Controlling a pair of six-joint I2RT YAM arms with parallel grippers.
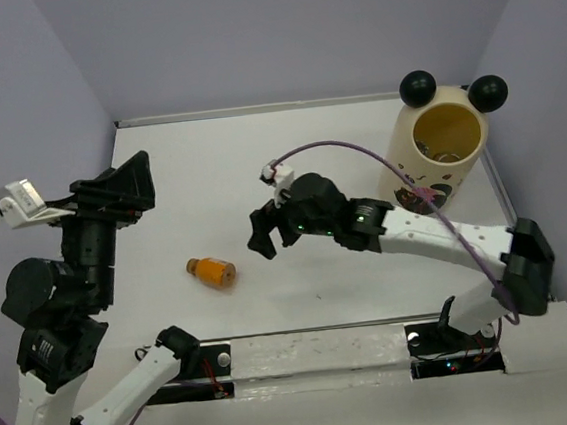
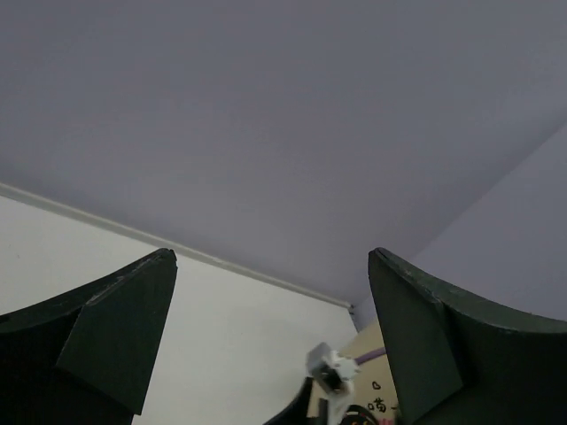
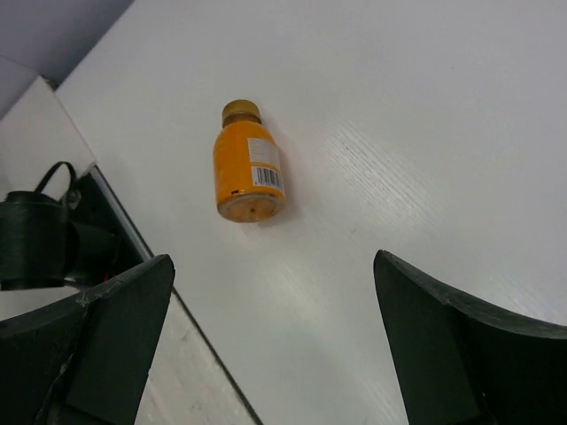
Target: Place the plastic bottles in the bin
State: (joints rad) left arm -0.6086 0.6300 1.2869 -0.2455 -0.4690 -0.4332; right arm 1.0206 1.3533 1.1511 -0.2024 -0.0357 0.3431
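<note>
One orange bottle point(image 1: 212, 271) lying flat, ahead of right pincer point(image 1: 263, 235)

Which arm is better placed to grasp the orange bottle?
Probably the right: its open right gripper is close to the orange bottle; the left gripper is raised, facing the wall.

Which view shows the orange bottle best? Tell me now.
Right wrist: the orange bottle lies on its side, close and unobstructed, its cap and label visible. Top external shows it small. Left wrist misses it.

Left gripper point(image 1: 120, 188) is raised, jaws apart; right gripper point(image 1: 261, 233) reaches low, jaws apart.
</note>
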